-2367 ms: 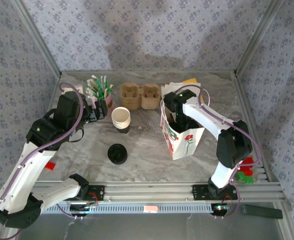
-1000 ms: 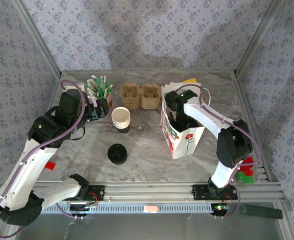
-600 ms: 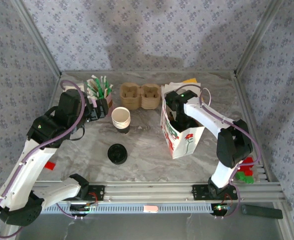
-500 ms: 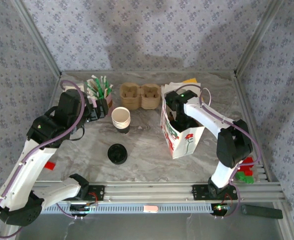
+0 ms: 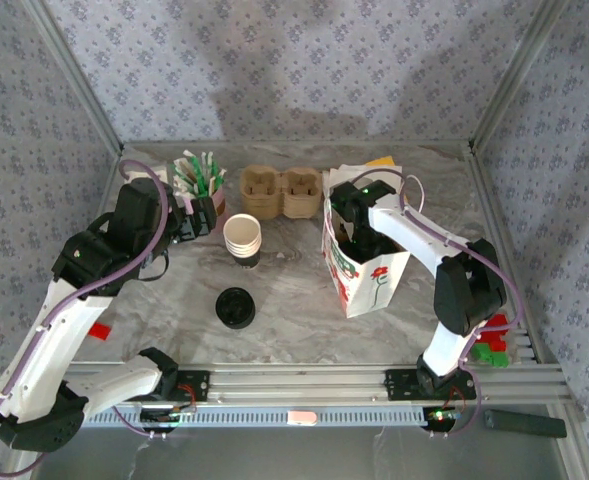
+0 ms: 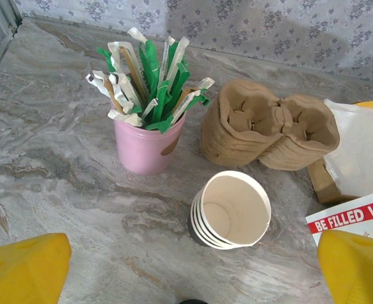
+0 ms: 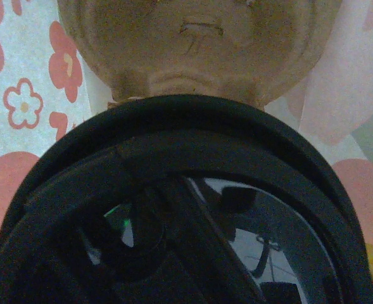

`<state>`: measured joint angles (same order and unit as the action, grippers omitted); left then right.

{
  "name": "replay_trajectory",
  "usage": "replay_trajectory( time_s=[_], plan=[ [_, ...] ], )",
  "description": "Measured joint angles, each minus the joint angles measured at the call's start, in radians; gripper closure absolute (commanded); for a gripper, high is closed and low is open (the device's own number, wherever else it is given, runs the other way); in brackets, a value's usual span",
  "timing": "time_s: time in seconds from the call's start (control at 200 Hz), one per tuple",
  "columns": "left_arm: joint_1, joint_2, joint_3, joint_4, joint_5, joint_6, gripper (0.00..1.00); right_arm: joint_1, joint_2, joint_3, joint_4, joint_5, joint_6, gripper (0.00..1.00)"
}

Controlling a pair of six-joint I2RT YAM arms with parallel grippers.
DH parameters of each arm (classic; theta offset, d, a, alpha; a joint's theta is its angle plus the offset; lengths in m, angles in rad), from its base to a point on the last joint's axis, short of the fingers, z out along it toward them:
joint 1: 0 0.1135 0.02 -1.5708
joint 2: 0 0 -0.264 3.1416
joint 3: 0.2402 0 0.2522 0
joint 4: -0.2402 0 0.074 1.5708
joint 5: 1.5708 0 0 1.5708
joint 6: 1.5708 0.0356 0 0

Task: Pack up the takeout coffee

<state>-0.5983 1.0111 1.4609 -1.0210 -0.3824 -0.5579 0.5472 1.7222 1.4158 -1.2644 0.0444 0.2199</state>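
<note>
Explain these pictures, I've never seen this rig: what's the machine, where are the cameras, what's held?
Two robot arms are bolted at the near edge of the table. The wide picture looks down from above and behind them; the other two come from wrist cameras. On the table: a pink cup of wrapped sticks, cardboard cup carriers, a stack of paper cups, a loose black lid and a flowered paper bag. The left gripper is open, empty. The right gripper reaches into the bag, close over the takeout coffee; whether it grips, I cannot tell.
</note>
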Motion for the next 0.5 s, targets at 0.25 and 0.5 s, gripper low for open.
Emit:
replay_trajectory(
  time_s=[0.25, 0.5],
  plan=[
    [0.0, 0.0, 0.001, 0.0, 0.0, 0.0, 0.0, 0.0, 0.0, 0.0, 0.0, 0.0, 0.0, 0.04],
    [-0.004, 0.0, 0.001, 0.0, 0.0, 0.0, 0.0, -0.002, 0.0, 0.0, -0.003, 0.0, 0.0, 0.04]
  ],
)
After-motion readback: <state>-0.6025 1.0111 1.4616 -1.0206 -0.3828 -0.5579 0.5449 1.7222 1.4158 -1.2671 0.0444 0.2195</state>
